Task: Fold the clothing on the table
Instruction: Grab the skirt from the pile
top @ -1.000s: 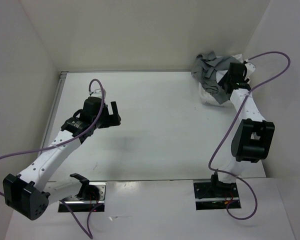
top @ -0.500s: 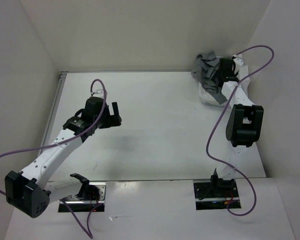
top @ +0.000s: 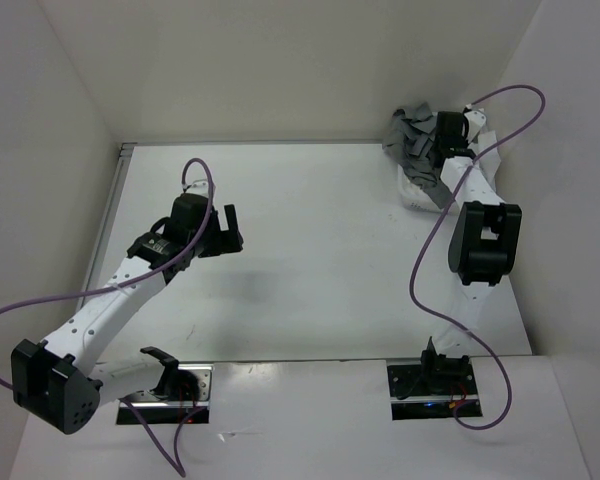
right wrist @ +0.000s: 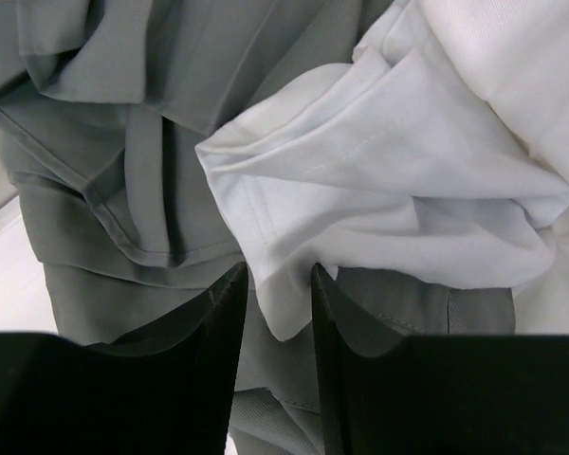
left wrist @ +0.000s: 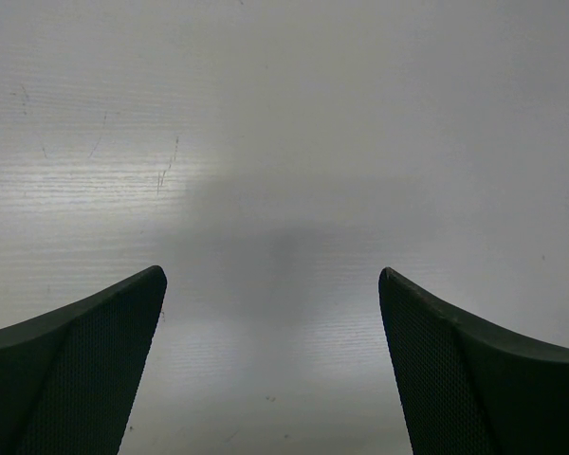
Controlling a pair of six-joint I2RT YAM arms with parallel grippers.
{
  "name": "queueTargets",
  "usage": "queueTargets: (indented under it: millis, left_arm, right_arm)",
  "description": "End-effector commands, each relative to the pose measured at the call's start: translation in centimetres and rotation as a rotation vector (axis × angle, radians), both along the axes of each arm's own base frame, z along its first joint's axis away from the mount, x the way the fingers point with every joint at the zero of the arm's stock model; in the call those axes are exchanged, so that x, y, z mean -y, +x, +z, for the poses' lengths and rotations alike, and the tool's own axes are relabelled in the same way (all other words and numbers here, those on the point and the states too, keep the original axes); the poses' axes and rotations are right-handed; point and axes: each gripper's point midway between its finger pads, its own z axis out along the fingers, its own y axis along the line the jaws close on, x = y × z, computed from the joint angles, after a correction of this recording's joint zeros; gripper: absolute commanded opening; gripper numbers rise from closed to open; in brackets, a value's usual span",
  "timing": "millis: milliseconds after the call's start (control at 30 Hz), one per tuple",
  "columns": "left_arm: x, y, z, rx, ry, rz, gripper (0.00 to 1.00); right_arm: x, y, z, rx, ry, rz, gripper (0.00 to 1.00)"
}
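Left gripper (left wrist: 270,272): wide open, holding nothing, over the table (top: 320,260) left of centre. Far right corner: right gripper (right wrist: 277,270), jaws nearly together, closing on a hem flap of the white garment (right wrist: 379,180). Grey garments (right wrist: 123,142) lie tangled against it and partly beneath. Best to lift slowly so the grey drops away.

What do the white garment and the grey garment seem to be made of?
White garment: thin, soft, matte cloth, perhaps cotton; it shows a stitched hem and loose folds. Grey garment: smoother, woven-looking matte fabric with sharper creases; fibre unclear.
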Motion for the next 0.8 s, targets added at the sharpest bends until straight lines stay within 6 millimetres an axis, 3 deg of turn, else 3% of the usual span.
queueTargets:
  millis: [0,100,367,767]
  left_arm:
    - [-0.1,0.1,0.3,0.013,-0.001,0.012,0.99]
    - [-0.1,0.1,0.0,0.004,0.003,0.012,0.99]
    - [0.0,0.1,-0.3,-0.006,0.001,0.005,0.99]
    - [0.2,0.2,0.2,0.009,-0.013,-0.002,0.99]
  right_arm:
    - [0.4,0.8,1.8,0.043,-0.033,-0.022,0.39]
    - [0.2,0.6,2.7,0.053,-0.029,-0.014,0.44]
    - [-1.6,-0.8,5.8,0.104,-0.019,0.016,0.45]
    - [-1.4,-2.1,3.5,0.037,-0.028,-0.025,0.45]
